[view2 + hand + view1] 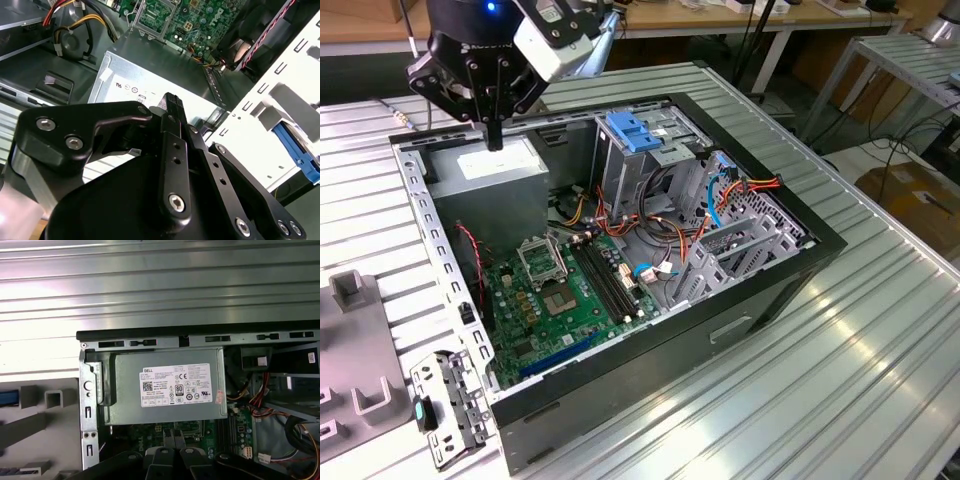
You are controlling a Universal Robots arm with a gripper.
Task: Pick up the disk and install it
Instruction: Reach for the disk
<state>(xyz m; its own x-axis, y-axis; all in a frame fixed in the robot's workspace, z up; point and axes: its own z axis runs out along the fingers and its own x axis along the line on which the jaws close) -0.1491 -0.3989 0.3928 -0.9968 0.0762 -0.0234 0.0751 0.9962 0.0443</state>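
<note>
Hovering with the gripper (pixel 495 142) just above the power supply (pixel 510 200), in the corner of the open case (pixel 650 385) toward the exterior view's left. Holding the jaws together, with nothing clamped between them, as seen in both wrist views. Judging the task as hardly begun: disk not yet picked up, so nothing being carried or installed. Placing the disk (pixel 6 397) outside the case, on the grey fixture (pixel 55 399) beside it, going by a blue strip at the edge of the first wrist view; probably its rail, though hard to be sure from so small a sliver. Standing apart from that fixture and also apart from the drive cage (pixel 655 160) with its blue latch (pixel 630 132), further along the case. Leaving both steps, pick-up and install, to be done.
</note>
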